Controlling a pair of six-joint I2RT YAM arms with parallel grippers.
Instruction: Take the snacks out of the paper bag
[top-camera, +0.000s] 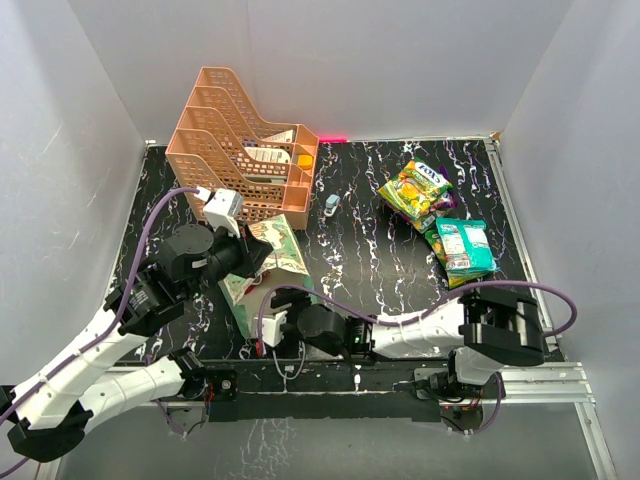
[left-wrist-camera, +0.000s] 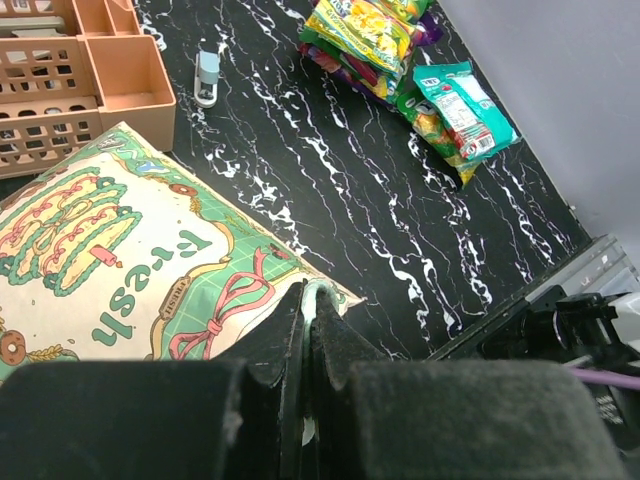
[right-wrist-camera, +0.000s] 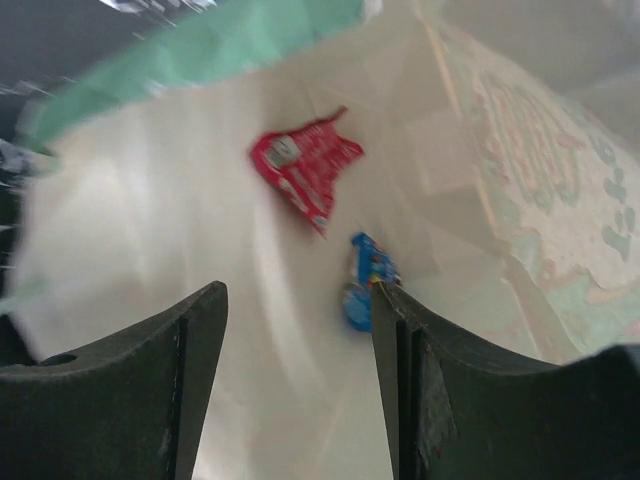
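mint-green paper bag (top-camera: 272, 250) is held open, partly lifted, on the black marbled worktop (top-camera: 370, 270), printed side up. your left hand (left-wrist-camera: 308, 300) is clenched on the bag's near edge, with a fold of paper pinched between the fingers. your right hand (right-wrist-camera: 300, 295) is inside the bag, reaching in from the side facing the arm bases. its fingers are apart with nothing between them, so it's released. that wrist view is blurred, so treat fine detail with care.

two snacks are inside the bag, lying on the cream lining. a red packet (right-wrist-camera: 305, 170) sits nearer the bag's mouth. a blue packet (right-wrist-camera: 365, 285) lies deeper in, just beside one fingertip. you can't tell if it touches.

the other snacks are out of the bag, well off to its right in the top view. a yellow-green packet (top-camera: 415, 185) rests on a purple packet (top-camera: 447, 203). a teal packet (top-camera: 466, 245) lies just beside that pair, on the side nearer the arm bases.

an orange lattice rack (top-camera: 240, 150) stands just beyond the bag's far end. a small pale blue-white object (top-camera: 332, 205) lies on the worktop between the bag and the loose packets, nearer the bag.
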